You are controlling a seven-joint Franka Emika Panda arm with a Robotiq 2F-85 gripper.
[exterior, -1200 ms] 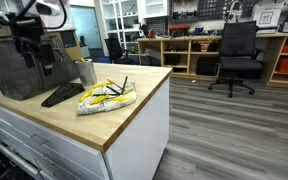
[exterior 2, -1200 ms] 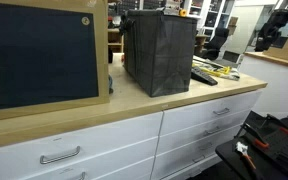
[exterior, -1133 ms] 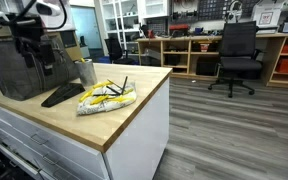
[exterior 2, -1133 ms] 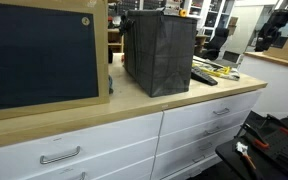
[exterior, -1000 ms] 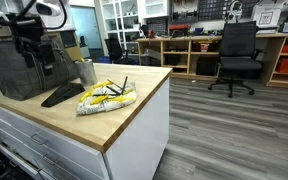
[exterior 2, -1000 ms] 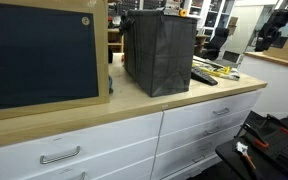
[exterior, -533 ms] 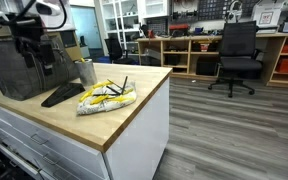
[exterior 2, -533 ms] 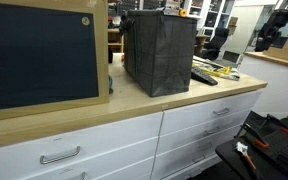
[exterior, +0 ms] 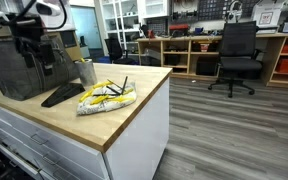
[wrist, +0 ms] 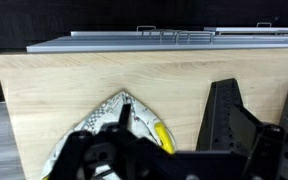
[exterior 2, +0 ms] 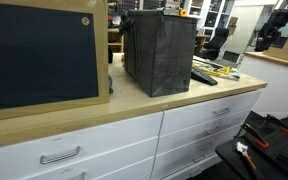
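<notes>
One gripper [wrist: 172, 162], one bag, four neighbouring items.

- Gripper: jaws spread wide, nothing between them. It hangs above the countertop [exterior: 134, 112], high up and well clear of the bin; in an exterior view [exterior: 34, 58] it shows against the bin's side.
- Bag [wrist: 112, 126]: yellow and white, limp and crumpled, with thin black pieces poking out on top. It lies flat about midway across the countertop, between the bin and the free end. In the wrist view it sits to the left, partly behind the left finger. It shows in both exterior views [exterior: 106, 97] [exterior 2: 224, 62].
- Wedge [exterior: 61, 95]: black and flat, just beside the bag on the bin side.
- Cup [exterior: 86, 72]: metal, upright, behind the bag and near the bin.
- Bin [exterior 2: 159, 52]: dark, tall, standing back from the front edge.
- Drawers [exterior 2: 104, 150]: under the countertop, a low one partly open.

Hazards, as judged:
- A straight drop could clip the wedge or the cup, since both crowd the bag.
- The soft bag may yield only a loose fold to a pinch and then slip out.
- The protruding black pieces could catch a finger and drag the bag toward the free end.
- The arm is well clear of the bin now but could brush it.
</notes>
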